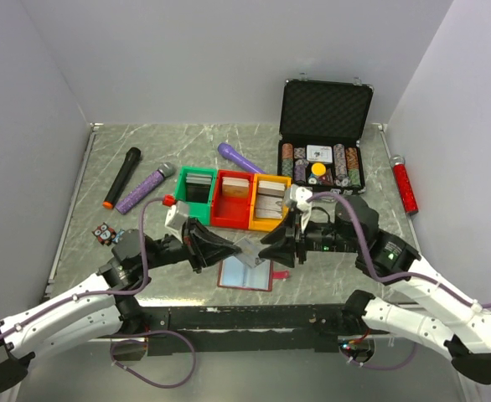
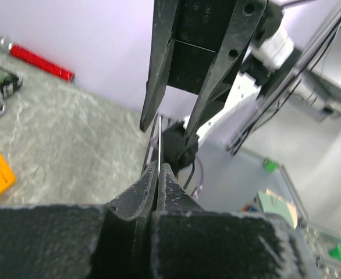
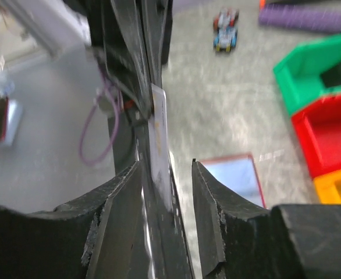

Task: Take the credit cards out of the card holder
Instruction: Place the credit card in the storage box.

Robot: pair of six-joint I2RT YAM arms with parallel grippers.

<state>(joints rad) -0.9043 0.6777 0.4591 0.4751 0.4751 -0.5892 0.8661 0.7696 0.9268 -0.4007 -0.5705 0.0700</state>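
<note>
The dark-red card holder (image 1: 245, 274) lies open and flat on the table near the front edge, its pale blue inside up; the right wrist view also catches the card holder (image 3: 234, 174) below the jaws. Above it hangs a grey credit card (image 1: 250, 251), on which my left gripper (image 1: 234, 249) is shut. Edge-on, the credit card (image 2: 158, 139) rises from the closed left gripper (image 2: 159, 168). My right gripper (image 3: 166, 164) is open around the same credit card (image 3: 159, 116), which rests by one finger with a gap to the other.
Green (image 1: 181, 191), red (image 1: 229, 219) and yellow (image 1: 262, 223) bins stand in a row just behind the grippers. A black poker chip case (image 1: 325, 109) is open at the back right. A black microphone (image 1: 121, 177), a purple one (image 1: 145, 188), a toy car (image 1: 105, 234) and a red tube (image 1: 405, 186) lie around.
</note>
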